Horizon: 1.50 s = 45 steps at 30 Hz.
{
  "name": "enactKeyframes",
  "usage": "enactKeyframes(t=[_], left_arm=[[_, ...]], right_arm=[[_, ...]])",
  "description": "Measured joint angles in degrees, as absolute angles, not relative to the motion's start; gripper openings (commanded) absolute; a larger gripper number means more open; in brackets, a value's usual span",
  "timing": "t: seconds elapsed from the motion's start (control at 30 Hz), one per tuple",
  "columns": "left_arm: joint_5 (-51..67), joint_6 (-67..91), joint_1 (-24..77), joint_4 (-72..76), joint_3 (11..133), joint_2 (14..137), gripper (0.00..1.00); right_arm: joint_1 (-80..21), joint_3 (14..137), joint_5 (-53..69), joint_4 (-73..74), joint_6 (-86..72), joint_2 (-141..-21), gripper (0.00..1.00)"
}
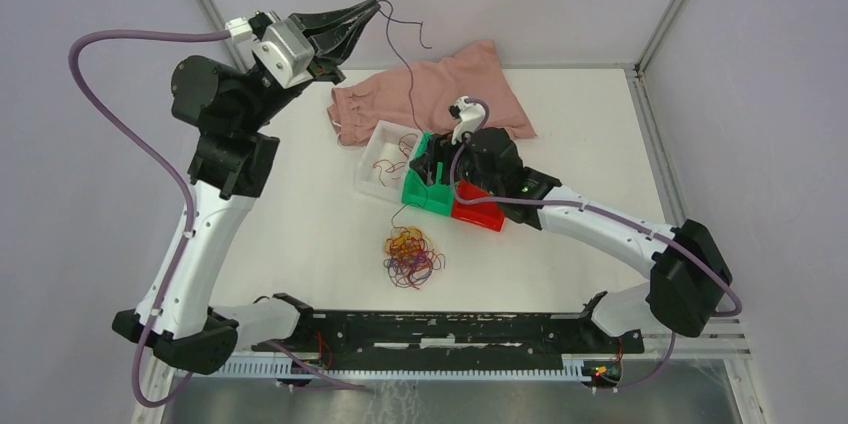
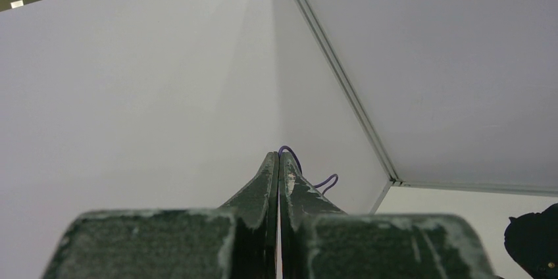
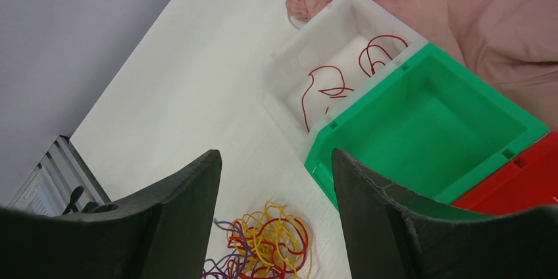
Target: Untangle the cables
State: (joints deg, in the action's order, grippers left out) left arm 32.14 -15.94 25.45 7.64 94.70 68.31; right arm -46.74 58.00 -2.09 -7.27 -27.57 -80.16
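Observation:
The cables (image 1: 410, 256) lie as a clump of red, yellow and purple strands on the white table near its front; they also show in the right wrist view (image 3: 273, 246). My left gripper (image 1: 375, 6) is raised high at the back and shut on a single purple cable (image 1: 405, 64), which hangs down to the clump. Its looped end sticks out past the closed left gripper (image 2: 278, 157). My right gripper (image 3: 275, 154) is open and empty above the green tray.
The white tray (image 3: 349, 2) holds red cables (image 3: 329, 85). A green tray (image 3: 434, 127) and a red tray (image 1: 480, 212) adjoin it. A pink cloth (image 1: 440, 94) lies behind them. Grey walls enclose the table.

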Motion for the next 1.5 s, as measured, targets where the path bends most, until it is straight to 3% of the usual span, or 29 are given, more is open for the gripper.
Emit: enactKeyframes(t=[0.4, 0.7, 1.5], left_arm=[[31.79, -16.97, 28.97, 8.78, 95.5, 72.6, 0.03], [30.61, -24.4, 30.11, 8.82, 106.69, 80.93, 0.03], [29.36, -47.9, 34.26, 29.87, 114.08, 82.85, 0.03]], right_arm=[[-46.52, 61.39, -5.58, -4.78, -28.21, -82.48, 0.69], [-46.33, 66.65, -5.15, -2.17, -28.25, -82.32, 0.73], [-46.22, 61.1, -6.11, -0.95, -30.46, -80.51, 0.75]])
